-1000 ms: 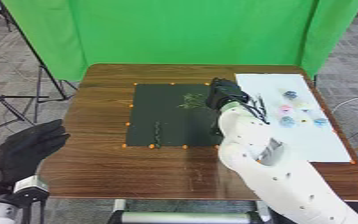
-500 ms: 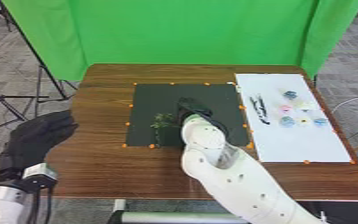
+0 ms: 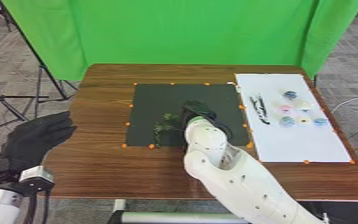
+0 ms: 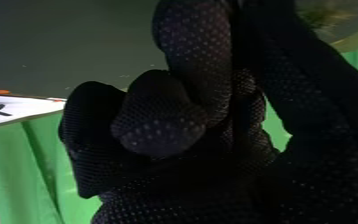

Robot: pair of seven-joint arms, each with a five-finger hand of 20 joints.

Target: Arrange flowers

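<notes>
In the head view, my right hand is over the black mat, curled round the green sprig. The sprig's leafy part is left of the hand, above a dark stem on the mat. In the right wrist view, my right hand has some fingers folded, with others and the thumb extended together; blurred green leaves are beyond them. Several small flowers, among them a pink flower and a blue flower, lie on the white sheet. My left hand is open beside the table's left edge.
Dark stems or twigs lie on the left part of the white sheet. Small orange markers run round the mat on the brown table. A green backdrop stands behind the table.
My right hand has moved left and nearer from the mat's right side, and the green sprig has moved with it. Most recently both shifted slightly right. My left hand has shifted slightly.
</notes>
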